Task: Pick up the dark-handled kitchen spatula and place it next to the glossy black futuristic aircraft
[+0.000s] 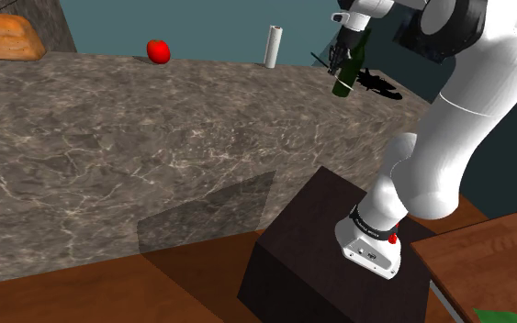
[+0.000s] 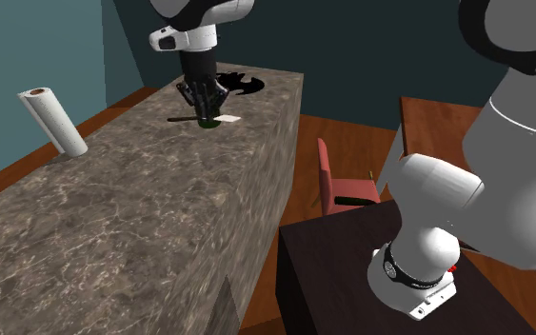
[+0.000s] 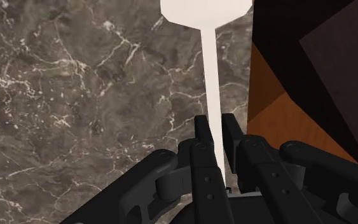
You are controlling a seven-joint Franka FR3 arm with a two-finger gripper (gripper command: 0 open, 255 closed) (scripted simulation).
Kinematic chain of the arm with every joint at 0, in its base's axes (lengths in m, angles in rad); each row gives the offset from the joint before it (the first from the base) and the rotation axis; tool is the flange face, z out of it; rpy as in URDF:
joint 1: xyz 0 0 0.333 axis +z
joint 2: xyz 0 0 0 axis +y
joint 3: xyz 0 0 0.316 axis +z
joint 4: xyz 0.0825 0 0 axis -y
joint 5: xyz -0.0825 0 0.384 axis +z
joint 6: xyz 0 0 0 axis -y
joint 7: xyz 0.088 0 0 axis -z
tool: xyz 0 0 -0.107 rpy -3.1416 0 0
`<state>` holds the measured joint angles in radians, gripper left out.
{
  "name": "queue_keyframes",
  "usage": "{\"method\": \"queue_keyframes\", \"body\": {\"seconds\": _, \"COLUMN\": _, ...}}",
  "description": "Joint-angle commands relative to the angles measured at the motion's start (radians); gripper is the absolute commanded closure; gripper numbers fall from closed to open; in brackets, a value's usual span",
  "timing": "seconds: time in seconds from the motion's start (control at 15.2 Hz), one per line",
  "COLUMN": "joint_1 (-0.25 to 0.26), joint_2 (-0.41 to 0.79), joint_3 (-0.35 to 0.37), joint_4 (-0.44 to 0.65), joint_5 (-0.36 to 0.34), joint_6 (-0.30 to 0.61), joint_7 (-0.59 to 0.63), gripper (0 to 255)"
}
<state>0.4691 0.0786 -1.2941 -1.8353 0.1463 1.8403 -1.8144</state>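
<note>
So here's what we've got: the gripper (image 2: 204, 107) is down at the far end of the marble counter (image 2: 113, 219), and its two black fingers (image 3: 203, 137) are pinched almost together on the thin white neck of the spatula (image 3: 212, 95). From the wrist view there's only a sliver of space between them, and the spatula's shaft fills it, so we'd call that a solid clamp. The wide white blade sticks out past the fingertips over the stone.

In the second exterior view the blade pokes out on one side of the gripper and the dark handle on the other, low over the countertop. We honestly can't tell whether it's resting on the counter or just off it.

The glossy black aircraft (image 2: 232, 84) sits near the spatula at the same end of the counter, a bit further back, and the two aren't touching.

In the shoulder view a dark green bottle-looking thing (image 1: 350, 75) overlaps the gripper. Further along the counter we see a paper towel roll (image 2: 54, 122), a red fruit (image 1: 158, 50) and a bread loaf (image 1: 4, 41).
</note>
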Motion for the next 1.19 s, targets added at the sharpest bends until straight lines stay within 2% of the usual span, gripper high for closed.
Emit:
{"method": "queue_keyframes", "body": {"seconds": 0.0, "joint_1": -0.033, "joint_2": 0.014, "joint_3": -0.012, "joint_4": 0.013, "joint_5": 0.013, "joint_6": -0.013, "joint_7": -0.046, "gripper": 255}}
{"method": "queue_keyframes", "body": {"seconds": 0.2, "joint_1": -0.112, "joint_2": 0.056, "joint_3": -0.021, "joint_4": 0.029, "joint_5": 0.052, "joint_6": -0.028, "joint_7": -0.143, "gripper": 255}}
{"method": "queue_keyframes", "body": {"seconds": 0.4, "joint_1": -0.218, "joint_2": 0.112, "joint_3": -0.011, "joint_4": 0.058, "joint_5": 0.104, "joint_6": -0.048, "joint_7": -0.246, "gripper": 255}}
{"method": "queue_keyframes", "body": {"seconds": 1.12, "joint_1": -0.701, "joint_2": 0.344, "joint_3": 0.115, "joint_4": 0.264, "joint_5": 0.293, "joint_6": -0.161, "joint_7": -0.584, "gripper": 255}}
